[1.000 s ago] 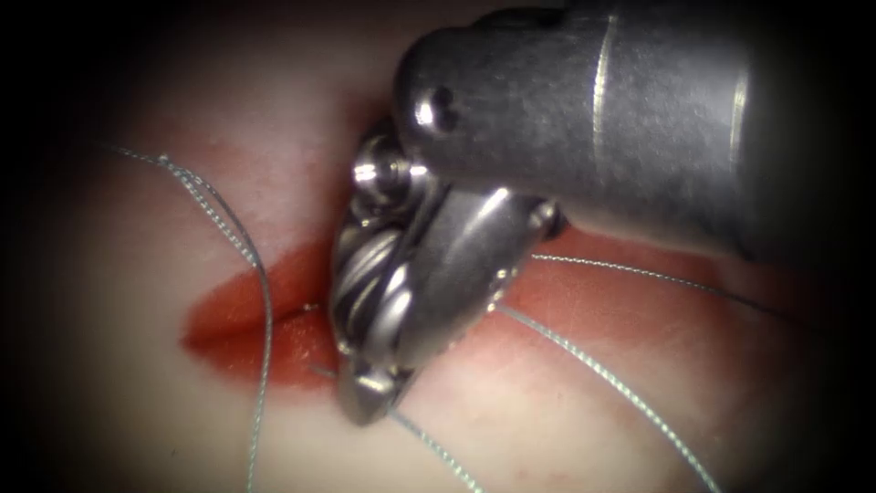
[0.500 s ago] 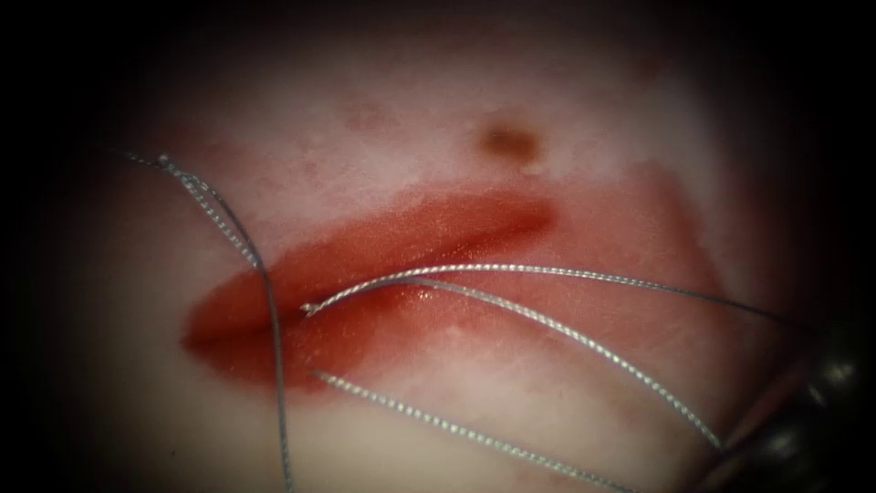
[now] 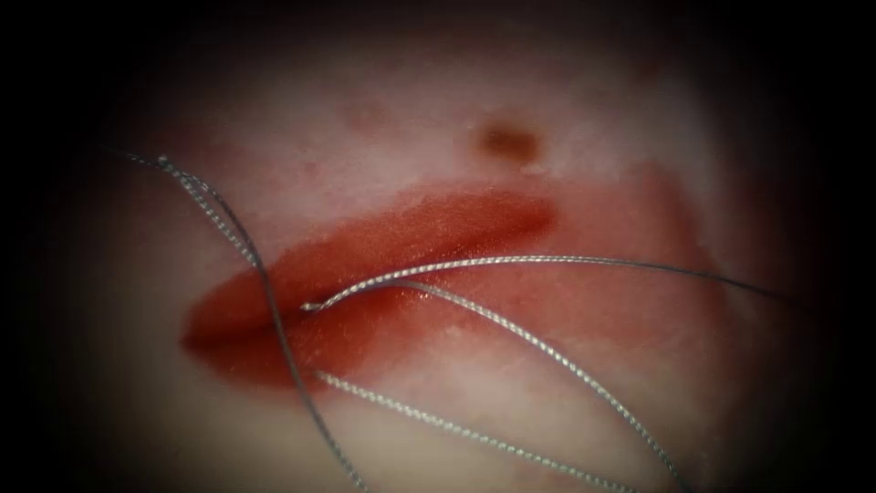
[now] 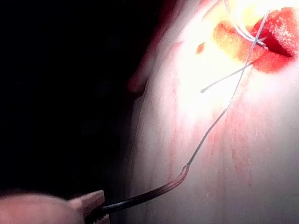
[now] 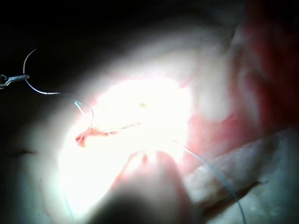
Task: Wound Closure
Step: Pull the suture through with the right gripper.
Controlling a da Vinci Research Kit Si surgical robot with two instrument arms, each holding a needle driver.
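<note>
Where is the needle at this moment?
The needle is outside the tissue, held in the left end effector near its middle; thread runs from it to the cut.

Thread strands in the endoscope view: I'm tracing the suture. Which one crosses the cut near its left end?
The dark strand curving down from upper left; the other strands fan rightward. The left tool holds the needle, clear of the tissue.

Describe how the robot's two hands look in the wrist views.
The left hand is a small, tapered two-jawed tip, smooth, with no markings to be seen. It is shut on the needle about mid-curve, clear of the tissue. The right hand is a blurred rounded shape, and its details cannot be told.
</note>
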